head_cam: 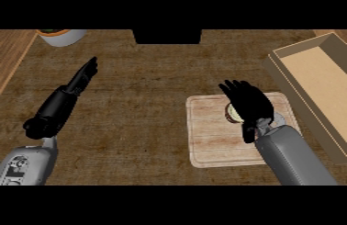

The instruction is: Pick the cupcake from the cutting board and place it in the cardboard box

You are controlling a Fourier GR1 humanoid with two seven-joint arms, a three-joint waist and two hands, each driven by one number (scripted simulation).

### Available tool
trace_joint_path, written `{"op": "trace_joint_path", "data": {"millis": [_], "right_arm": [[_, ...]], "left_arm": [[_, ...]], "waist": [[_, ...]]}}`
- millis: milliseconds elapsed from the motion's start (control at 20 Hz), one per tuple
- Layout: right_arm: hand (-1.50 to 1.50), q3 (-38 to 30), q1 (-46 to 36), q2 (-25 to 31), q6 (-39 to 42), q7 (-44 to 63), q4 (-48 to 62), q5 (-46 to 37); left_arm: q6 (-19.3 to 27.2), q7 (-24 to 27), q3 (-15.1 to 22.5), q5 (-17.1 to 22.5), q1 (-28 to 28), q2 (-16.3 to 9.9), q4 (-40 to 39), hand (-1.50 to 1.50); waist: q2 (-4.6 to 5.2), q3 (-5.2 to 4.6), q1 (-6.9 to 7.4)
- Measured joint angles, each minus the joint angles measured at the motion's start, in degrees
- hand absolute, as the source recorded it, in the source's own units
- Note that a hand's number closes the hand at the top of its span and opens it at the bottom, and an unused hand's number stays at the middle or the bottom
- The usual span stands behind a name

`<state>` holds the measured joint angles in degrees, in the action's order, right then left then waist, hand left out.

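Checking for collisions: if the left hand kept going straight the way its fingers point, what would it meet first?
Probably nothing: the left hand points up-view over bare counter, passing right of the pot.

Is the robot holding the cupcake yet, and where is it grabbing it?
Not yet. The right hand hovers open over the cupcake on the cutting board, hiding most of it. The left hand holds nothing.

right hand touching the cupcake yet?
Cannot tell. In the head view the right hand covers most of the cupcake on the board; no contact or gap shows.
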<state>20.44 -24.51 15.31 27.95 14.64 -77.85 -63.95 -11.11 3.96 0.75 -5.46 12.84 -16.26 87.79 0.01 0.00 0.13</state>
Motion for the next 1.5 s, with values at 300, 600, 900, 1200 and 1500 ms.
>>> {"op": "trace_joint_path", "data": {"millis": [300,600,900,1200,1500], "right_arm": [[-1.50,-1.73,1.34,-0.77,-2.38,-2.92,3.45,-2.28],[1.50,-1.58,0.78,0.06,-6.84,-10.31,8.39,-4.28],[1.50,-1.62,-0.73,-0.50,-15.07,-15.95,11.62,-7.01],[1.50,-5.17,-4.84,-4.07,-20.40,-15.89,17.17,-7.72],[1.50,-16.95,-14.74,-7.34,-26.07,-10.88,29.22,-2.54]], "left_arm": [[-0.70,-1.22,-0.99,-0.79,0.02,0.99,0.89,0.00],[-1.25,-0.39,-1.25,-1.76,-0.27,1.71,0.92,0.00],[-1.35,0.05,-1.62,-2.47,-0.86,2.29,1.24,0.00],[-2.51,0.10,-2.27,-2.19,0.12,2.36,0.66,0.00],[-2.60,-0.03,-1.30,-2.70,0.02,3.00,1.44,0.00]], "waist": [[-0.01,0.00,0.02],[0.02,0.01,0.10],[-0.03,-0.04,0.13],[0.08,-0.06,0.40],[0.64,0.06,1.82]]}}
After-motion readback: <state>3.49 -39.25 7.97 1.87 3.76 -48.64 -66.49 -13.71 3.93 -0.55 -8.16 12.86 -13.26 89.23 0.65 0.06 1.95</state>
